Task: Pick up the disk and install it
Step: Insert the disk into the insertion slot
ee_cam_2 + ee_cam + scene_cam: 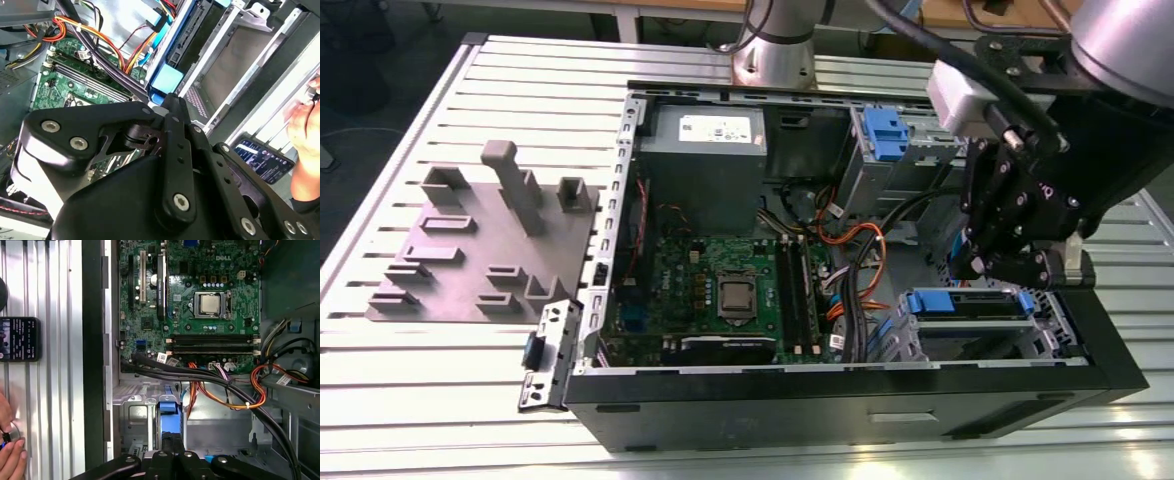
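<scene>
The disk point(970, 302), a flat metal drive in a blue plastic bracket, sits in the drive cage at the near corner of the open computer case point(720, 405) on the exterior view's right, its blue bracket end facing toward the motherboard point(720, 290). The gripper point(1001, 268) hangs right over that cage, touching or just above the far edge of the disk; its jaws are shut, but whether they are clamped on a thin edge of the bracket I cannot tell. In the first wrist view the blue bracket point(169, 422) runs straight under the black linkage. By my judgement the disk is stiff, fairly heavy for its size and sensitive to knocks, with smooth metal faces that could slip; the blue bracket's rim offers the safer hold. Bundled cables point(847, 290) lie just beside the cage. A person's hand point(10, 452) rests on the slatted table point(440, 400) outside the case.
</scene>
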Motion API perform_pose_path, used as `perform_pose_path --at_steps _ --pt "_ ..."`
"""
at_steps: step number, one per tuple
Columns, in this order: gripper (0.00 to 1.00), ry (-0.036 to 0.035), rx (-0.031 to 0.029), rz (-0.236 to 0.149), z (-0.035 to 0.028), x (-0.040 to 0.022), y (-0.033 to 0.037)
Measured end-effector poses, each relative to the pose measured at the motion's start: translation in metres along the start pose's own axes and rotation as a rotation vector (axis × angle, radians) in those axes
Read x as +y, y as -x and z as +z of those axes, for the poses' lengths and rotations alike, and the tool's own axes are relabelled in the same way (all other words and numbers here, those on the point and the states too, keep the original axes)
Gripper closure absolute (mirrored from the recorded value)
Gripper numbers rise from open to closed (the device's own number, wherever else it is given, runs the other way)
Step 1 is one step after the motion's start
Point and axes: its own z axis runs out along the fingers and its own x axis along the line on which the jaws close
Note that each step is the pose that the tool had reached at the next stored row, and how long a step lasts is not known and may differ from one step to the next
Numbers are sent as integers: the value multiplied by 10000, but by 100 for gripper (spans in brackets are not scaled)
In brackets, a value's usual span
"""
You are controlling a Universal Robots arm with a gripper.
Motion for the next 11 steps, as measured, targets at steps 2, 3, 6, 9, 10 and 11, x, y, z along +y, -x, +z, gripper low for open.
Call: perform_pose_path --at_steps 2,3,6,9,10,11 --pt "89 0 1 0 36 1 0" --pt "89 0 1 0 54 1 -1" --pt "89 0 0 0 108 2 -1" --pt "89 0 0 0 163 3 -2" --pt "89 0 1 0 181 3 -2" --pt "89 1 1 0 199 3 -3"
